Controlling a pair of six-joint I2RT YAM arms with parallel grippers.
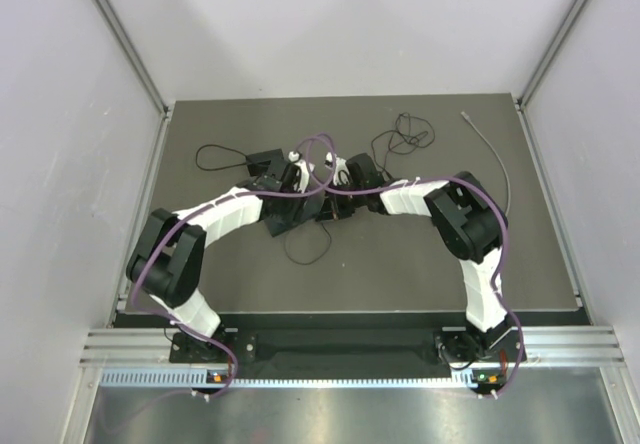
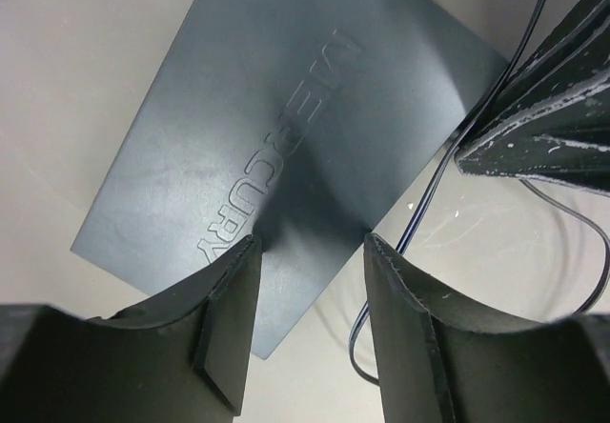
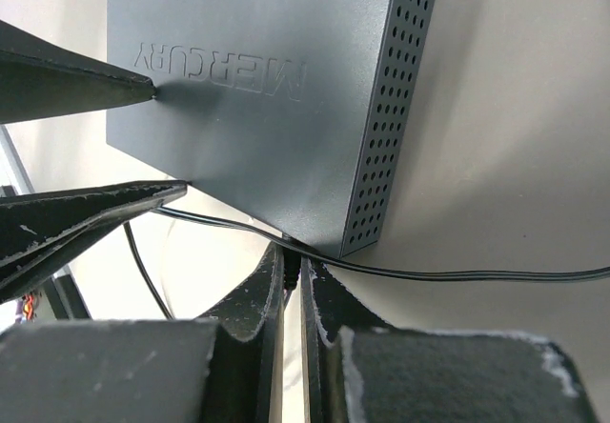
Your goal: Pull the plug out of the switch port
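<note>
Left claw point(image 2: 312, 247) is seen spread about halfway, with nothing held between its two fingers. It is poised just over the flat top of the switch point(image 2: 286, 90), a dark grey box with the word MERCURY pressed into its lid. From the right wrist view, one left fingertip point(image 3: 143, 87) is seen touching the lid beside the lettering, and the other is set at the near edge of the box.

The right claw point(image 3: 294, 266) is closed tight at the lower corner of the switch, just beside the side wall that is dotted with vent holes. A thin black cord point(image 3: 457, 275) is pinched at its tips and is led away to the right across the table point(image 1: 400, 264). The plug itself is hidden by the closed fingers and by the edge of the box, so it cannot be told whether it is seated in its port or already free.

From above, both arms are seen bent inward and met at the middle of the table, with the switch lying under the two wrists. A loose black wire point(image 1: 405, 134) and a grey wire point(image 1: 490, 154) are left lying farther back on the right.
</note>
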